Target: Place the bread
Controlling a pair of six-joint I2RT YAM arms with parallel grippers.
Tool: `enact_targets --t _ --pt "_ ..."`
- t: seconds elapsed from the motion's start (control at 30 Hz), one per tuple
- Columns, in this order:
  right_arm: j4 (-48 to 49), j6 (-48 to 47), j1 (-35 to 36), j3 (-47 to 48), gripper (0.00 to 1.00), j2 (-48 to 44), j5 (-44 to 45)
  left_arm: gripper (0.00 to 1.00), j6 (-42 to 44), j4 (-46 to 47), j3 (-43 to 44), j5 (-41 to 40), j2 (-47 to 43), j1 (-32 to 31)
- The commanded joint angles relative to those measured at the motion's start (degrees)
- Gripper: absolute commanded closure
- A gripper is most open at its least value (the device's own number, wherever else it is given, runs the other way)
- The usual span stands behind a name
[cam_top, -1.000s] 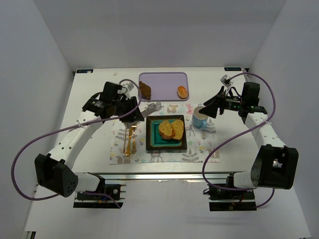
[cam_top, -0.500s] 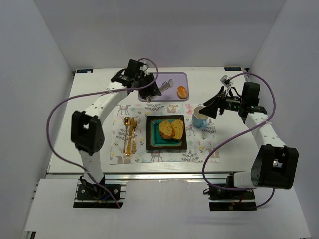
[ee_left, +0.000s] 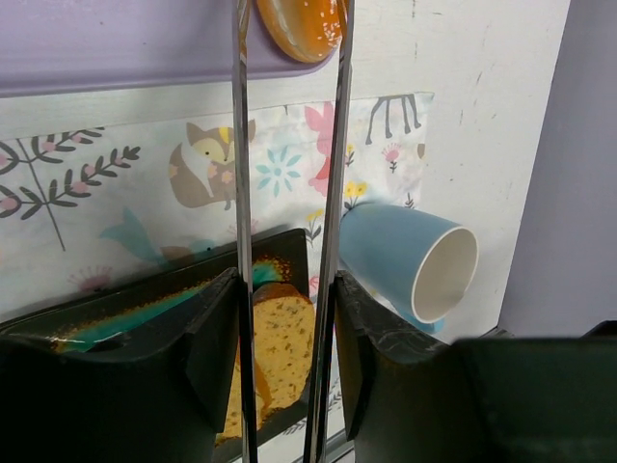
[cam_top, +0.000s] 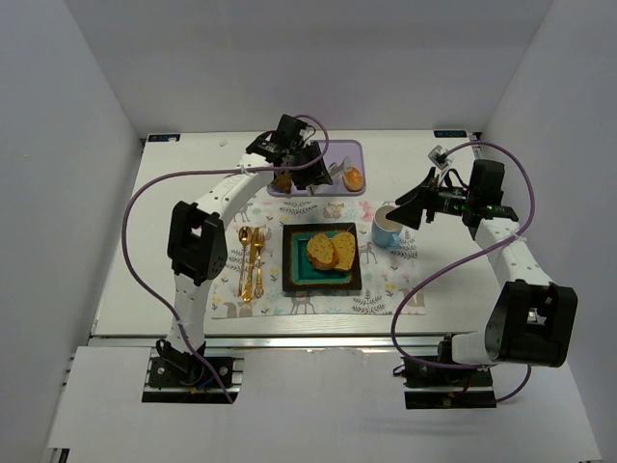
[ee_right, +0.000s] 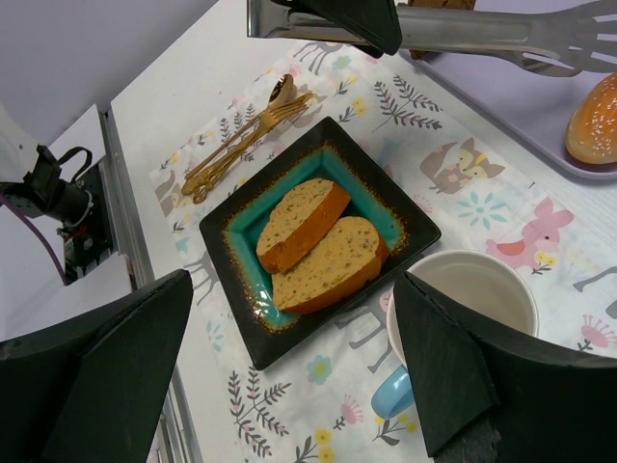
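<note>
My left gripper (cam_top: 310, 170) (ee_left: 286, 289) holds metal tongs (ee_left: 335, 145) over the purple tray (cam_top: 313, 148). The tong tips are near an orange bun (ee_left: 299, 19) (cam_top: 354, 177) at the tray's right end, not yet around it. A dark bread piece (cam_top: 282, 180) lies at the tray's left, partly hidden by the arm. Two yellow bread slices (cam_top: 331, 251) (ee_right: 323, 246) lie on a black and teal square plate (cam_top: 289, 265). My right gripper (cam_top: 410, 207) (ee_right: 294, 280) is open and empty, above the blue cup (cam_top: 386, 230).
Gold cutlery (cam_top: 251, 262) lies on the patterned placemat (cam_top: 386, 289), left of the plate. The cup (ee_right: 463, 299) stands just right of the plate. The tongs (ee_right: 482, 29) and bun (ee_right: 593, 121) show at the top of the right wrist view.
My left arm has swung from the placemat's left side up and right to the purple tray, carrying the tongs to the bun. The right arm has not moved.
</note>
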Motion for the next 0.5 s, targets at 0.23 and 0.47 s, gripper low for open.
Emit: enact_targets --t 0.23,0.47 --pt "0.7 -0.31 -0.23 0.28 0.11 -0.65 -1.35 0.48 -1.17 -0.11 3.95 -0.13 1.3 -0.25" --pt "0.79 -0.31 -0.23 0.37 0.11 -0.57 -1.35 0.48 -1.26 0.85 3.25 0.83 1.74 -0.34"
